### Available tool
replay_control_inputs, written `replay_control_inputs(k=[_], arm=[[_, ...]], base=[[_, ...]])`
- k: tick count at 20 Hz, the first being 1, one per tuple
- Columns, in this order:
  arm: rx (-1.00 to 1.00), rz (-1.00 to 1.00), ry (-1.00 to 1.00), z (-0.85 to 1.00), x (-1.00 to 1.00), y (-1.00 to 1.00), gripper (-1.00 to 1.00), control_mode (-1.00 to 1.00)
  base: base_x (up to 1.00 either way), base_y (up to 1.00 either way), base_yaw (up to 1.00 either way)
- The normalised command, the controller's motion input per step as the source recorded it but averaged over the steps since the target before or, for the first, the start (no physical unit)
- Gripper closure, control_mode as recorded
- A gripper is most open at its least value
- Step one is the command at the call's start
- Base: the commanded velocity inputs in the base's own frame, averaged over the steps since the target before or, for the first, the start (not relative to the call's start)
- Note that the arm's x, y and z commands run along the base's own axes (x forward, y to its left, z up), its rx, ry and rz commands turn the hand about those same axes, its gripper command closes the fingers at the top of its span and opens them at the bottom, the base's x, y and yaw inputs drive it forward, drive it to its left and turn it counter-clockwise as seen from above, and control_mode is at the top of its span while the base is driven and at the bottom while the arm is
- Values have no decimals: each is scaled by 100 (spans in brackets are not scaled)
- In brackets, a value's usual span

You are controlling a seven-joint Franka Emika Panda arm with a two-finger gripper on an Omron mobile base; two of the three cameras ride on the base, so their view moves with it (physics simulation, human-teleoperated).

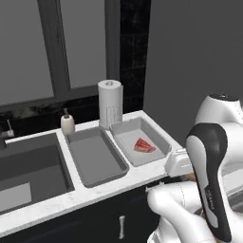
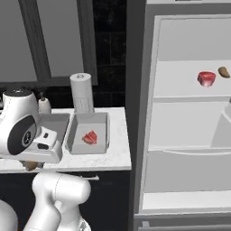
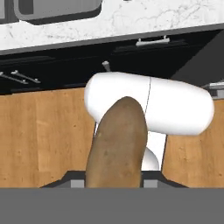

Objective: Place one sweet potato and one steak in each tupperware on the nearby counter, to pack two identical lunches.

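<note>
My gripper [image 3: 114,181] is shut on a brown sweet potato [image 3: 117,144], held up by the counter's [image 3: 131,19] front edge. A bit of that sweet potato [image 2: 30,165] peeks out under the hand. On the counter [image 1: 133,178] lie two grey tupperware side by side. The left tupperware [image 1: 95,159] holds nothing. The right tupperware [image 1: 137,130] contains a red steak [image 1: 144,145]. A second steak [image 2: 206,78] and another sweet potato [image 2: 223,71] rest on a shelf of the open fridge.
A paper towel roll [image 1: 110,102] and a soap dispenser [image 1: 67,122] stand behind the trays. The dark sink [image 1: 28,171] is to the left. The open fridge [image 2: 189,135] stands right of the counter. Wooden floor [image 3: 39,131] lies below.
</note>
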Motion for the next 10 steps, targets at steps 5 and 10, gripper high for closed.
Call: replay_control_inputs(k=[5,10], arm=[[-2,-10,19,11,49,2,100,-100],[-11,-5,19,46,100,1,100,-100]], base=[[38,13,-6],[0,0,0]])
